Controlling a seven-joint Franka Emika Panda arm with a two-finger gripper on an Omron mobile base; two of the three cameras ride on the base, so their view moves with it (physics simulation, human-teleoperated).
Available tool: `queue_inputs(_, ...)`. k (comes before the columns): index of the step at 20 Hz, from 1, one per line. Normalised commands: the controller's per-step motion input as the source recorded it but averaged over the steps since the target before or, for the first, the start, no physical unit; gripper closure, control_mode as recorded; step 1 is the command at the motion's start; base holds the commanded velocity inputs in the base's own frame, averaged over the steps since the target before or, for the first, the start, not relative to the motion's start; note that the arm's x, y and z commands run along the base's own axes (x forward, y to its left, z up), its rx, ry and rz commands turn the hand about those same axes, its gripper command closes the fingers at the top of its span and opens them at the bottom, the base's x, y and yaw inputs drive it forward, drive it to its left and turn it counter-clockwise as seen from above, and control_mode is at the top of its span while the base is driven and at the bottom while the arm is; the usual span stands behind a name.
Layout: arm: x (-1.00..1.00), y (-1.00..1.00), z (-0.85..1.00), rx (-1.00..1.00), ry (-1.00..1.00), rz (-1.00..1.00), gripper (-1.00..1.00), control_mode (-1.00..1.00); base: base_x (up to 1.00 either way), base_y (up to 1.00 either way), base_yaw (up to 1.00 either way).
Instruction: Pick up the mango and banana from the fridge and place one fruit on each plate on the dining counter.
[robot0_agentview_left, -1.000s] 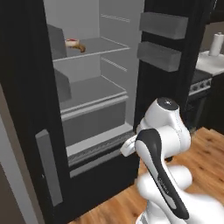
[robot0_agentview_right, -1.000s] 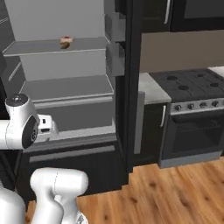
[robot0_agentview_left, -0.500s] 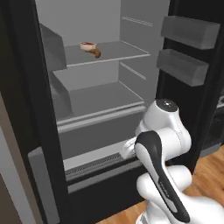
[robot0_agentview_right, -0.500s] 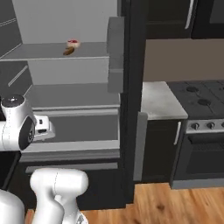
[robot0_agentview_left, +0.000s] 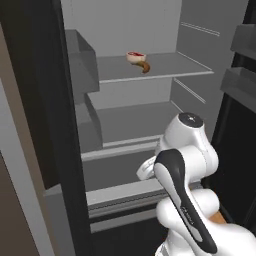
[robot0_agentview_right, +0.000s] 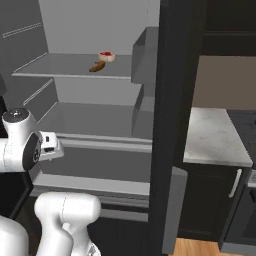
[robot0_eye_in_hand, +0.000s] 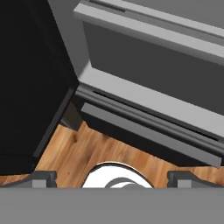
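I count one banana (robot0_agentview_left: 143, 68) and one meat piece (robot0_agentview_left: 135, 56) on one fridge (robot0_agentview_left: 150, 30) shelf, at twelve o'clock.

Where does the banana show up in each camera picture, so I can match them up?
Left base view: the banana lies top center on the upper fridge shelf.
Right base view: upper left of center, on that shelf.
Hand view: not in it; this one looks at the fridge's foot and wood floor.
Shared landmark: the red-and-white meat piece just behind it.
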Motion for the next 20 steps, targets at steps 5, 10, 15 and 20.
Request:
queue_inputs(5,0.0,0.0,0.0,0.0,0.0,0.0,-1.0,1.0,0.29,-0.15,0.02)
queue_inputs(10,0.0,0.0,0.0,0.0,0.0,0.0,-1.0,1.0,0.0,0.0,-0.01)
queue_inputs(15,0.0,0.0,0.0,0.0,0.0,0.0,-1.0,1.0,0.0,0.0,0.0)
queue_inputs(20,-0.05,-0.03,0.05,0.02,-0.09,0.0,-1.0,-1.0,-0.03,-0.01,0.0)
